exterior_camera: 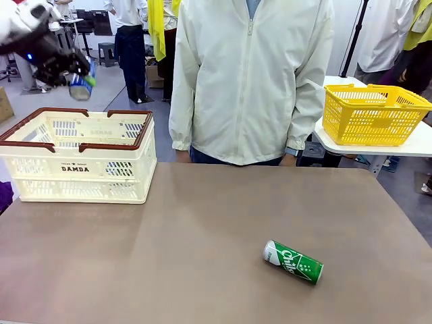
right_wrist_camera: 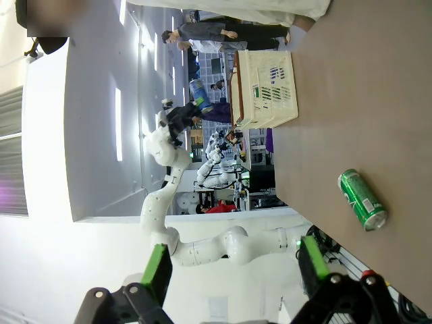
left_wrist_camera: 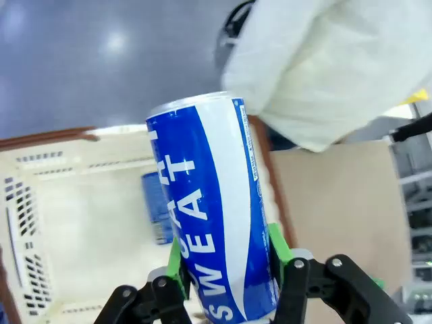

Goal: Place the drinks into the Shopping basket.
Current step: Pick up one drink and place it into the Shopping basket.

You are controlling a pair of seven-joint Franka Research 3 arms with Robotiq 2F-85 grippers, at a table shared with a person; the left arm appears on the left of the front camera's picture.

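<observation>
A brown worktop (exterior_camera: 202, 256) spreads across the foreground, with glossy grey floor (exterior_camera: 111, 91) beyond it catching soft glare. Off to the right, a white side table (exterior_camera: 422, 145) carries a yellow mesh basket (exterior_camera: 374, 115); a dark stool (exterior_camera: 106, 50) stands far back.

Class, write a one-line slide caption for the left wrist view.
Left gripper holds a blue can over the basket, a second blue can inside.

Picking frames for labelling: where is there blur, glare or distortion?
Front view: sharp, evenly lit, green can crisp. Left wrist view: blue can sharp, floor behind soft with a glare spot. Right wrist view: rolled sideways, ceiling lights blown out.
</observation>
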